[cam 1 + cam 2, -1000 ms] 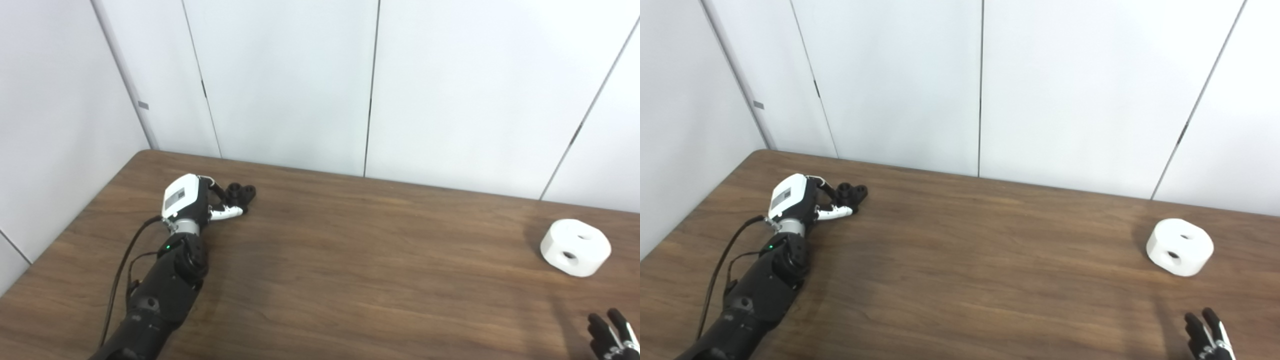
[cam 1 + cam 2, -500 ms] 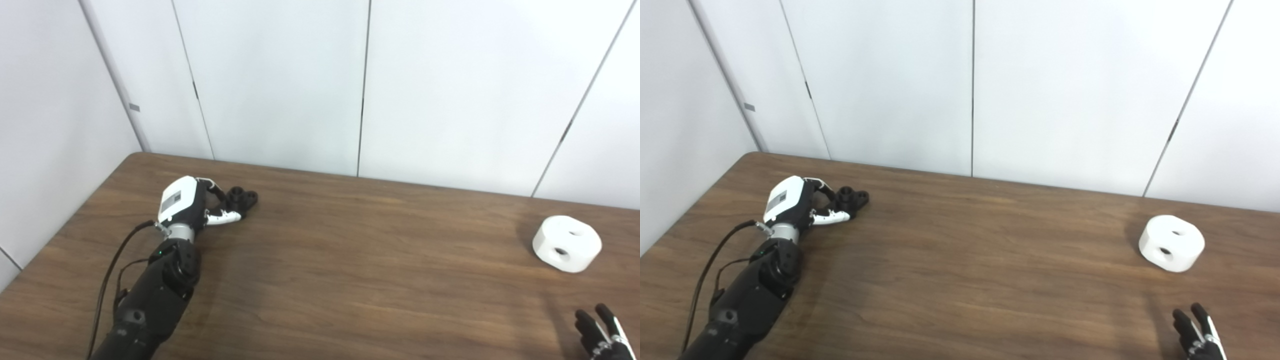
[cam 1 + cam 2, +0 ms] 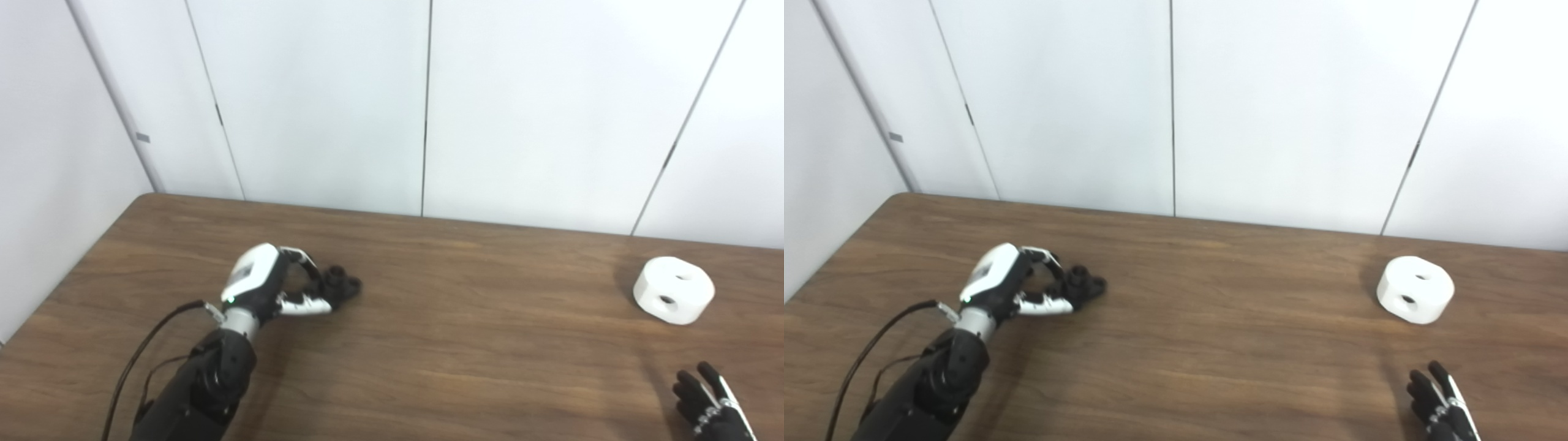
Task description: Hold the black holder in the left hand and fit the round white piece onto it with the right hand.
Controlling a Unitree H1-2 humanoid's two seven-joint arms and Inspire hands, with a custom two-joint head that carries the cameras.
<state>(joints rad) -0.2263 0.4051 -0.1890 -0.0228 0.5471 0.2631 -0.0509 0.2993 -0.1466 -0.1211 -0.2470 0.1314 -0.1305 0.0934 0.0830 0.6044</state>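
Note:
My left hand [image 3: 264, 283] is shut on the small black holder [image 3: 343, 286], left of the table's middle. The holder sticks out to the right of the fingers, close over the wood; I cannot tell whether it touches. The round white piece [image 3: 674, 290], with one hole in its top and one in its side, lies on the table at the far right, apart from both hands. Only the fingers of my right hand [image 3: 710, 401] show at the bottom right corner, spread and holding nothing, nearer to me than the white piece.
The brown wooden table [image 3: 465, 349] fills the lower half of both views. White wall panels [image 3: 1286, 110] stand straight behind its far edge and along its left side. My left forearm and its cable [image 3: 153, 343] lie over the near left part.
The camera has panned, shifting the whole picture left. My left hand has carried the black holder rightward and nearer to me. The white piece and my right hand have stayed put.

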